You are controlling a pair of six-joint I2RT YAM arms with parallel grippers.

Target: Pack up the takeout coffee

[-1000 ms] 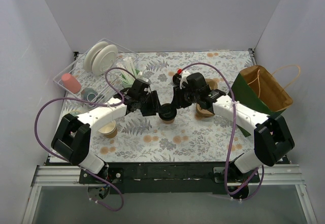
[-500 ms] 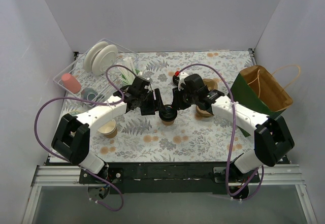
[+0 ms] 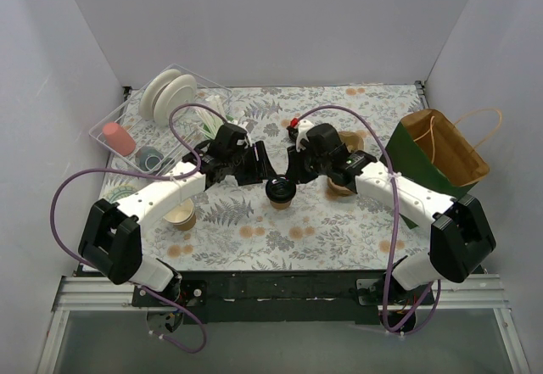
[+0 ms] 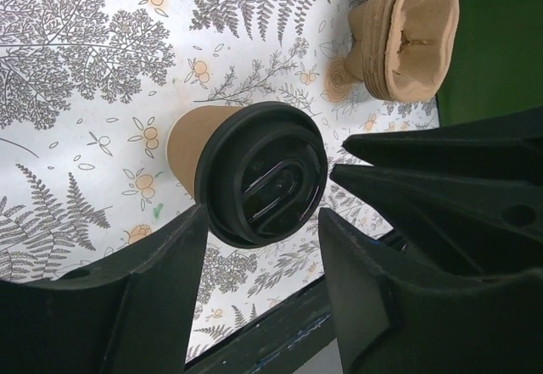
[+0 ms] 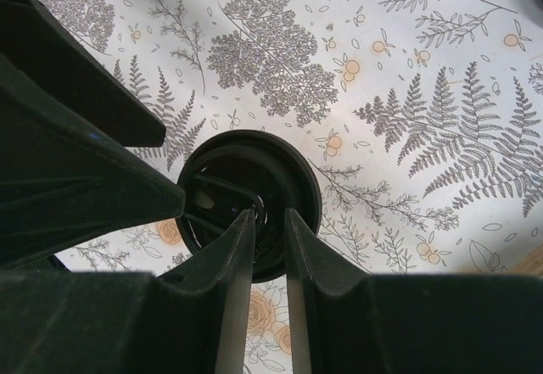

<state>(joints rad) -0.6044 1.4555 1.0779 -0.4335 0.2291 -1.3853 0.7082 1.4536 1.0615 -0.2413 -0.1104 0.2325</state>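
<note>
1 small kraft-brown paper cup with a black round lid (image 3: 281, 192) stands mid-table on the fern-print cloth (image 3: 339, 230). The 2 grippers flank it: left gripper (image 4: 259, 293) spread wide around the lid, right gripper (image 5: 270, 247) narrowed above it, nearly closed. 1 brown paper bag (image 3: 445, 149) lies far right.

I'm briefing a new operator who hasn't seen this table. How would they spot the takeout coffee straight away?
Look at the middle of the fern-print table, where both arms' jaws meet. The takeout coffee stands upright there, just left of the pulp cup carrier. It is the only kraft-brown paper cup with a black lid; the other brown cup is open-topped.
</note>
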